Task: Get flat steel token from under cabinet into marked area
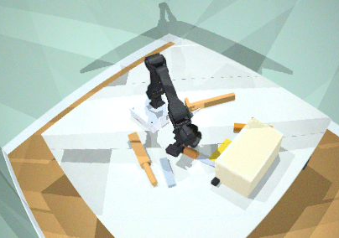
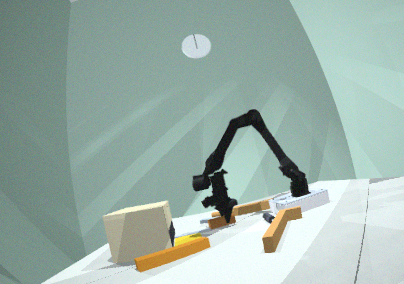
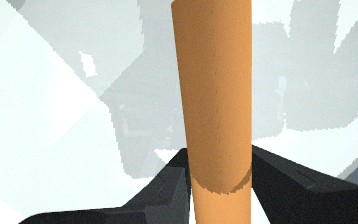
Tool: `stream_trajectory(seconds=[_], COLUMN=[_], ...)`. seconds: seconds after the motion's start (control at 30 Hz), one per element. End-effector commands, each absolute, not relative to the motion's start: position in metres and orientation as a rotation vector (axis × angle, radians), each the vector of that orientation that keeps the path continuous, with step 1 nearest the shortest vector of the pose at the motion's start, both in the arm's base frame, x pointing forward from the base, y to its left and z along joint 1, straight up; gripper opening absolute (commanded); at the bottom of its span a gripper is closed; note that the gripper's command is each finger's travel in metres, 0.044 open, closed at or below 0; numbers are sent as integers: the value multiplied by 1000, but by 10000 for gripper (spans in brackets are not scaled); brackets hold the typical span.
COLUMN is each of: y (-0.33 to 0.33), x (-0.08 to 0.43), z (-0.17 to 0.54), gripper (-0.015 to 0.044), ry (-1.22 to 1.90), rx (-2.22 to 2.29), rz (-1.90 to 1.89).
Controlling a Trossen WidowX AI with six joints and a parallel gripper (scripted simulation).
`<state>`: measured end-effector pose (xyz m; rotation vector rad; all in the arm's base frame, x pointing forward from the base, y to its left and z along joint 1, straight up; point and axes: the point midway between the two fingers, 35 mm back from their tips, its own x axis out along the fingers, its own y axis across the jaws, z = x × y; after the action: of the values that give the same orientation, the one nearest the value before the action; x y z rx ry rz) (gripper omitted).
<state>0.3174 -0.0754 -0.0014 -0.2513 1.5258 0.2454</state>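
My gripper (image 1: pixel 182 151) (image 2: pixel 228 219) (image 3: pixel 214 152) is shut on the orange handle (image 1: pixel 190 152) (image 2: pixel 217 223) (image 3: pixel 217 90) of a tool, low over the table. A thin grey blade (image 1: pixel 206 160) runs from this handle toward the cream cabinet (image 1: pixel 247 157) (image 2: pixel 137 234). Its far end reaches the cabinet's near corner in the top view; whether it goes underneath I cannot tell. A yellow patch (image 1: pixel 220 151) (image 2: pixel 186 239) lies in front of the cabinet, beside the blade. The steel token is not visible in any view, and the vent slots cannot be made out.
An orange bar (image 1: pixel 239 126) (image 2: pixel 172 254) lies beside the cabinet. An L-shaped wooden stick (image 1: pixel 214 101) (image 2: pixel 275 232) lies near the arm's base. A wooden paddle-like piece (image 1: pixel 139 152) and a blue-grey strip (image 1: pixel 168 173) lie on the other side. A small black block (image 1: pixel 215 181) is by the cabinet's corner.
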Motion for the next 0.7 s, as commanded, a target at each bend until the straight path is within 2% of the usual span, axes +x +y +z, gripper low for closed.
stream_trajectory(seconds=[0.0, 0.67], y=[-74, -67], x=[323, 345], z=[-1, 0], gripper=[0, 0], ry=[1526, 1524], rx=[-253, -252], rz=[243, 243])
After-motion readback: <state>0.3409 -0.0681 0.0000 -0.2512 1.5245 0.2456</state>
